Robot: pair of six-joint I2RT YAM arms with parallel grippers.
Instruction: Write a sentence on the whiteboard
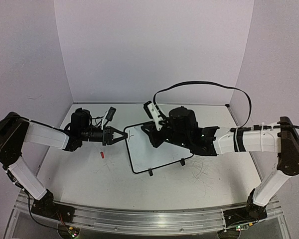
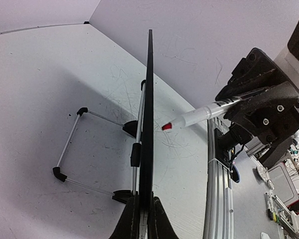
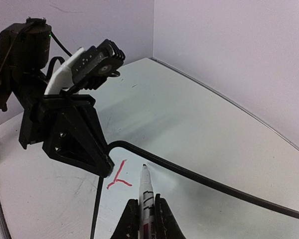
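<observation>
Glossy white rectangular board (image 1: 154, 149), thin black frame.
We log left fingers (image 2: 129, 224) clamped on its edge, right fingers (image 3: 132, 224) gripping a white red-tipped marker (image 3: 147, 191) near one red stroke (image 3: 118, 180).

The black-framed whiteboard (image 1: 157, 149) stands tilted on its feet, the sentence (image 3: 118, 180) just a red forked stroke.
</observation>
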